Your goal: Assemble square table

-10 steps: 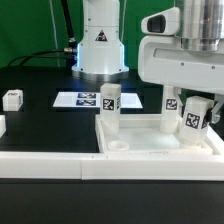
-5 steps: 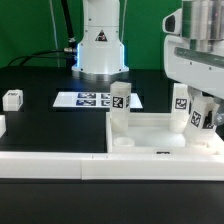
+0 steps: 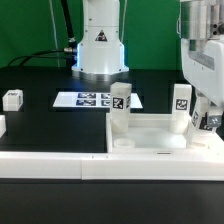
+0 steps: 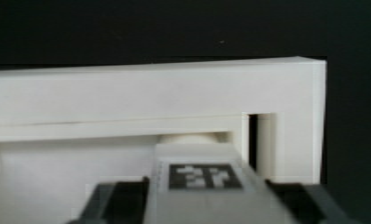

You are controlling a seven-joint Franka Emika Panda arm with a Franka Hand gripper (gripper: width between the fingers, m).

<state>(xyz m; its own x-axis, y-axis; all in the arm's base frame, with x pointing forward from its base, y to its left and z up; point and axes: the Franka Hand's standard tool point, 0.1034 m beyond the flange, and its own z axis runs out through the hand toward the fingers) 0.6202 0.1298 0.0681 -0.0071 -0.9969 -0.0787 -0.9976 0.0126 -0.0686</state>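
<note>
White plastic. Looks about halfway: first leg [image 3: 120,104] and second leg [image 3: 181,103] upright in tabletop [image 3: 150,130] sockets; third leg [image 4: 200,165] apparently clamped in gripper [image 4: 203,192]; loose leg [image 3: 12,98] unplaced, well apart.

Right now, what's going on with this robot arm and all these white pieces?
The arm is putting together a small white table. Its fingers are closed on a tagged leg near a corner of the tabletop, on the exterior view's right. I cannot tell whether it is seated yet. A second leg and a third leg already stand upright in the far corners. A fourth leg sits loose on the black table, on the exterior view's left.
</note>
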